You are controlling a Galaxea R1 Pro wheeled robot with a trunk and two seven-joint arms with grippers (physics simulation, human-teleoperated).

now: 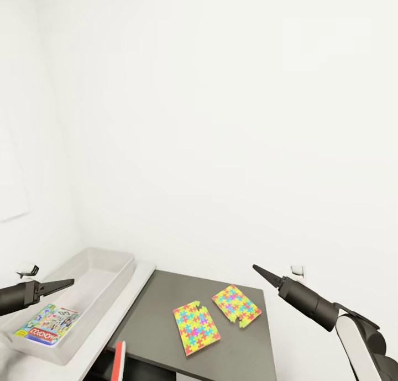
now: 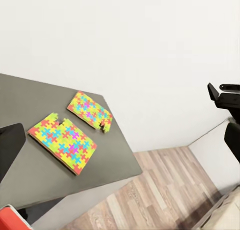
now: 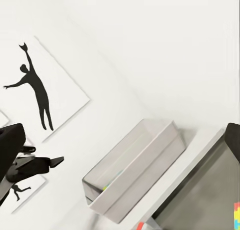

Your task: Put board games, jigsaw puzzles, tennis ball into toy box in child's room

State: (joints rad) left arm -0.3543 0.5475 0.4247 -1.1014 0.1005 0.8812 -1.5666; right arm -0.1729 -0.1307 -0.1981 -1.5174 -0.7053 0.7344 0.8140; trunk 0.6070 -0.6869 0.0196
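Item: two thin multicoloured jigsaw puzzle sheets, nearer one (image 1: 195,328) and farther one (image 1: 236,305), lying flat and just apart on the lower dark grey table top (image 1: 160,298), the farther sheet close to that top's far edge. Adjoining: shallow translucent pale grey plastic toy box (image 1: 105,270) on the pale grey-white table surface (image 1: 141,281), holding one flat green-edged board game box with multicolour print (image 1: 48,324) near its front end. Left hand (image 1: 58,285): fingers spread wide open above the toy box, holding nothing. Right hand (image 1: 264,274): likewise spread wide open and empty, hovering beside the puzzle sheets over the dark top's edge. Risks, judged: the sheets lie flush, so closing fingertips have no lip to catch and may push a sheet off the near edge onto the wood-plank floor (image 2: 165,190); a pinch could bend a sheet or part its interlocking pieces; a tilted carry may snag on the toy box's flared wall.
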